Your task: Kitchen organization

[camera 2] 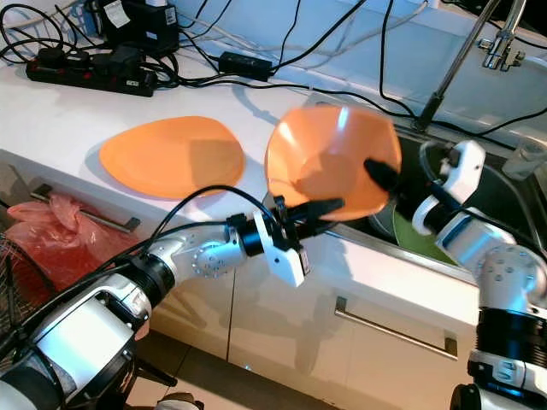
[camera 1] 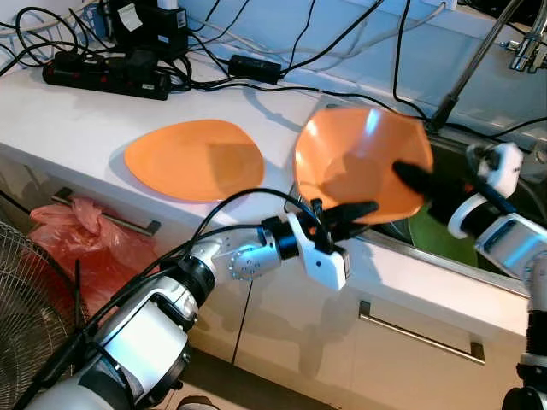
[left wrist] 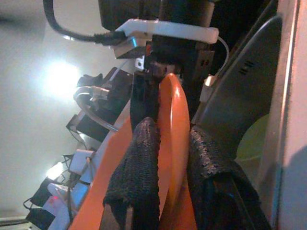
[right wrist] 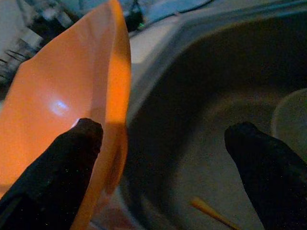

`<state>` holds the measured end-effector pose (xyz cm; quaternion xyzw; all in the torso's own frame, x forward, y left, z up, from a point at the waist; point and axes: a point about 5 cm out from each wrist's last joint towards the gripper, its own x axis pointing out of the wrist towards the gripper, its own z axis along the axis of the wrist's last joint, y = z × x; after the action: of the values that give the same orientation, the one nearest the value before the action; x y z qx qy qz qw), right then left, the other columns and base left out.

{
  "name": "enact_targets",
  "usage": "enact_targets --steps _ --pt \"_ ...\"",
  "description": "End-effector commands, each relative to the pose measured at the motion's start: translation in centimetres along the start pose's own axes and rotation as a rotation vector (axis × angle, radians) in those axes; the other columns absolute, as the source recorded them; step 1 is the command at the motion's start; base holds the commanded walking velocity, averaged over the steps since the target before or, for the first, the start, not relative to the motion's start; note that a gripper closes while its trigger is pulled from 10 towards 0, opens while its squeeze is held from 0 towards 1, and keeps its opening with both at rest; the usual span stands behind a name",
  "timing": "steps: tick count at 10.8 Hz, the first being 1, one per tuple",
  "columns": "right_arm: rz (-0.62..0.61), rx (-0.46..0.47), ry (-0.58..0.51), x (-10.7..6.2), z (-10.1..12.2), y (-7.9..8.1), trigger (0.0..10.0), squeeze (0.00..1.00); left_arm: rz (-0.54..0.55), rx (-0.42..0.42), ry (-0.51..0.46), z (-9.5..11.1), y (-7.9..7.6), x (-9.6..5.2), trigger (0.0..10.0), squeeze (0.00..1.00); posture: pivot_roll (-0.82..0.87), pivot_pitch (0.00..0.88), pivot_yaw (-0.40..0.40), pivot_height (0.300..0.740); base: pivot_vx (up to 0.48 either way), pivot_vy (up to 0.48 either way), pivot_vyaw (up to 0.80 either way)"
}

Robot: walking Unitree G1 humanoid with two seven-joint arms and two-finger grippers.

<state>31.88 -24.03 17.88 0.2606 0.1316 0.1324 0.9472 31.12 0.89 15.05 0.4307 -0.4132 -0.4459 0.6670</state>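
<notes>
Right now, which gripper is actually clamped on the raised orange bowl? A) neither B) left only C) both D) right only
B: in the left wrist view the left gripper has its fingers shut on the rim of the raised orange bowl, while the right gripper is spread open, one finger against the bowl's face and the other over the sink.

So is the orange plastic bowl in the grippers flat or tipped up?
Roughly level: the orange plastic bowl is held open side up above the sink rim, pinched by the left gripper.

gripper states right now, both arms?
Left tool: closed on the rim of the orange bowl.
Right tool: open, one finger against that bowl.
</notes>
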Motion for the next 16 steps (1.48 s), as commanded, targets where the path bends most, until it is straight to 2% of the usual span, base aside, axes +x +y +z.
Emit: enact_targets --steps 1,3,4,6,8,11,13,14,16 --pt "-0.101 -0.032 0.052 0.0 -0.5 -1.1 10.0 0.00 0.118 0.019 -0.169 2.4 2.0 2.5 0.0 0.00 0.18 0.000 -0.168 0.740 0.000 0.000 0.00" --pt "-0.171 -0.073 0.008 -0.2 0.9 -1.5 10.0 0.00 0.120 0.017 -0.165 2.3 1.9 2.4 0.0 0.00 0.18 0.000 -0.170 0.740 0.000 0.000 0.00" --pt "-0.243 -0.099 -0.012 -0.3 1.4 -2.3 10.0 0.00 0.121 0.017 -0.166 2.4 1.9 2.5 0.0 0.00 0.18 0.000 -0.169 0.740 0.000 0.000 0.00" --pt "-0.224 -0.056 -0.031 -0.1 2.0 -2.3 10.0 0.00 0.124 0.017 -0.166 2.4 1.9 2.5 0.0 0.00 0.18 0.000 -0.168 0.740 0.000 0.000 0.00" --pt "-0.140 0.065 -0.021 1.7 1.4 -0.6 10.0 0.00 0.128 0.015 -0.165 2.4 2.0 2.6 0.0 0.00 0.18 0.000 -0.168 0.740 0.000 0.000 0.00" --pt "-0.056 0.156 0.044 2.9 -0.1 0.9 10.0 0.00 0.132 0.015 -0.161 2.3 2.0 2.5 0.0 0.00 0.18 0.000 -0.168 0.740 0.000 0.000 0.00" --pt "-0.019 0.129 0.089 2.3 -0.5 1.9 10.0 0.00 0.132 0.015 -0.157 2.3 1.9 2.5 0.0 0.00 0.18 0.000 -0.177 0.740 0.000 0.000 0.00" --pt "-0.060 0.077 0.164 1.7 -0.7 1.6 10.0 0.00 0.132 0.014 -0.155 2.3 1.9 2.5 0.0 0.00 0.18 0.000 -0.177 0.740 0.000 0.000 0.00" --pt "-0.039 0.081 0.166 0.6 -0.4 1.1 10.0 0.00 0.132 0.012 -0.156 2.3 1.7 2.5 0.0 0.00 0.17 0.000 -0.173 0.740 0.000 0.000 0.00"
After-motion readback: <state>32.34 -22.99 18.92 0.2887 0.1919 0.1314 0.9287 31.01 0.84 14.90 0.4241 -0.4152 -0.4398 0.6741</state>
